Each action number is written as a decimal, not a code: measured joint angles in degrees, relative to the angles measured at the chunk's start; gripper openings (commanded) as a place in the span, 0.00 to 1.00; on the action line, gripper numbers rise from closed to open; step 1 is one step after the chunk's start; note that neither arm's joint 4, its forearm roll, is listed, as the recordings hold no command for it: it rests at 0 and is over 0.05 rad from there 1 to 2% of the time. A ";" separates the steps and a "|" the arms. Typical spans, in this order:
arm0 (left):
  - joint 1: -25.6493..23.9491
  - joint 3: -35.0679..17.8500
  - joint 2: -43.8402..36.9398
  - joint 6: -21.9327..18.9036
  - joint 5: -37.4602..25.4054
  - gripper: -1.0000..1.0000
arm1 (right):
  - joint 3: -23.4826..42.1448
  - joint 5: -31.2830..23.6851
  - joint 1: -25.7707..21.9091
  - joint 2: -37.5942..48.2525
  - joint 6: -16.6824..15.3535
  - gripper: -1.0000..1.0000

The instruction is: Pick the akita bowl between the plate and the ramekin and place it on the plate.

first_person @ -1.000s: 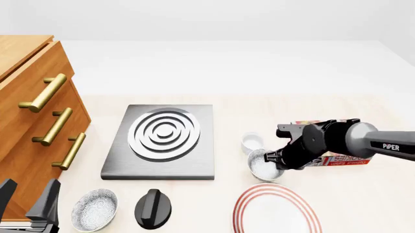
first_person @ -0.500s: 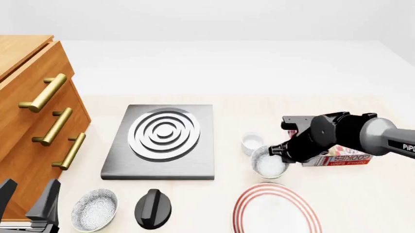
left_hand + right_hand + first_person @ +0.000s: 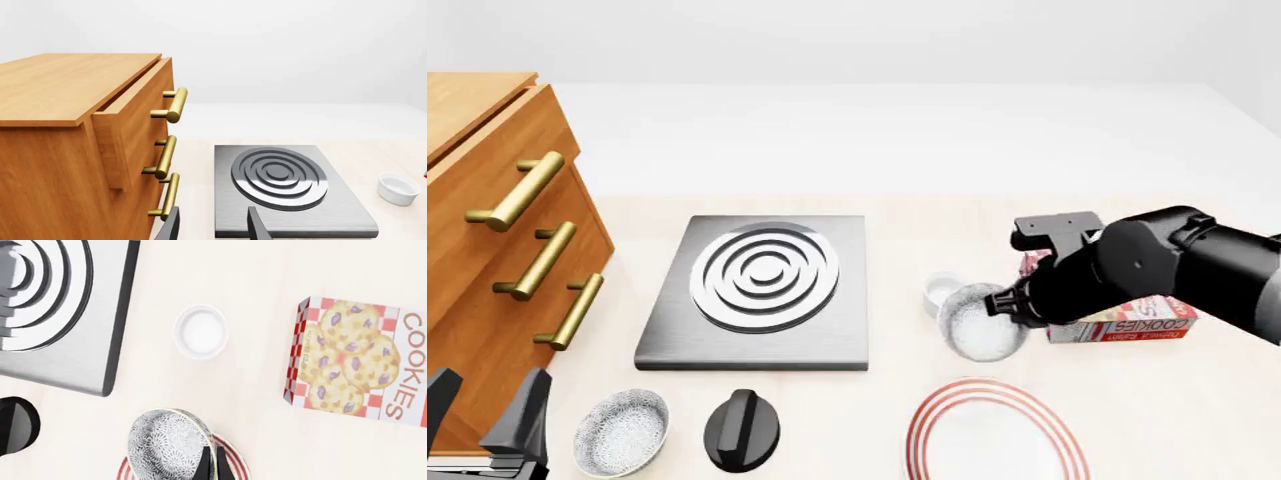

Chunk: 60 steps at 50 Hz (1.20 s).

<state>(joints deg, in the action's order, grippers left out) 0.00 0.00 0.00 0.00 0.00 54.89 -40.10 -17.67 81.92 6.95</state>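
Observation:
My right gripper (image 3: 1009, 305) is shut on the rim of the akita bowl (image 3: 980, 321), holding it tilted above the table with its speckled inside facing the front camera. The plate (image 3: 930, 417), white with red rings, lies just nearer than the bowl. The small white ramekin (image 3: 941, 288) stands just beyond it, partly covered. In the right wrist view the bowl (image 3: 169, 445) hangs over the plate's red rim (image 3: 235, 460), with the ramekin (image 3: 201, 332) apart on the bare table. My left gripper (image 3: 485, 418) stands open and empty at the near left, well away.
A second speckled bowl (image 3: 622, 432) and a black knob (image 3: 742, 430) sit near the front left. A grey stove plate (image 3: 761, 290) lies mid-table, a wooden drawer cabinet (image 3: 494, 250) fills the left side. A cookies box (image 3: 1124, 326) lies right of the held bowl.
The right gripper has lifted the akita bowl off the table and tipped it, and the arm has risen and shifted slightly right. The left arm has not moved.

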 measured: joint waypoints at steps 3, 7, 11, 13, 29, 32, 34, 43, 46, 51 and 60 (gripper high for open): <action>0.00 0.00 0.00 0.00 0.00 1.00 | -1.03 -0.61 -0.20 -1.73 -0.74 0.00; 0.00 0.00 0.00 0.00 0.00 1.00 | -2.76 -1.28 -0.51 -4.18 -1.44 0.00; 0.00 0.00 0.00 0.00 0.00 1.00 | -4.78 -2.03 -0.68 -6.97 -2.04 0.00; 0.00 0.00 0.00 0.00 0.00 1.00 | -5.74 -2.40 -0.69 -8.33 -2.35 0.00; 0.00 0.00 0.00 0.00 0.00 1.00 | -14.56 -2.90 -1.48 -17.37 -2.57 0.00; 0.00 0.00 0.00 0.00 0.00 1.00 | -16.50 -2.34 -2.01 -18.51 -1.98 0.00; 0.00 0.00 0.00 0.00 0.00 1.00 | -17.75 -1.78 -2.41 -19.00 -1.55 0.00; 0.00 0.00 0.00 0.00 0.00 1.00 | -21.94 1.53 -4.23 -18.82 0.14 0.00; 0.00 0.00 0.00 0.00 0.00 1.00 | -22.88 2.83 -4.65 -18.10 0.56 0.00; 0.00 0.00 0.00 0.00 0.00 1.00 | -24.58 5.69 -5.36 -16.08 1.31 0.00; 0.00 0.00 0.00 0.00 0.00 1.00 | -27.02 10.20 -6.18 -12.57 2.35 0.00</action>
<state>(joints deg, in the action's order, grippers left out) 0.00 0.00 0.00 0.00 0.00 27.87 -29.90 -23.85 69.35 9.30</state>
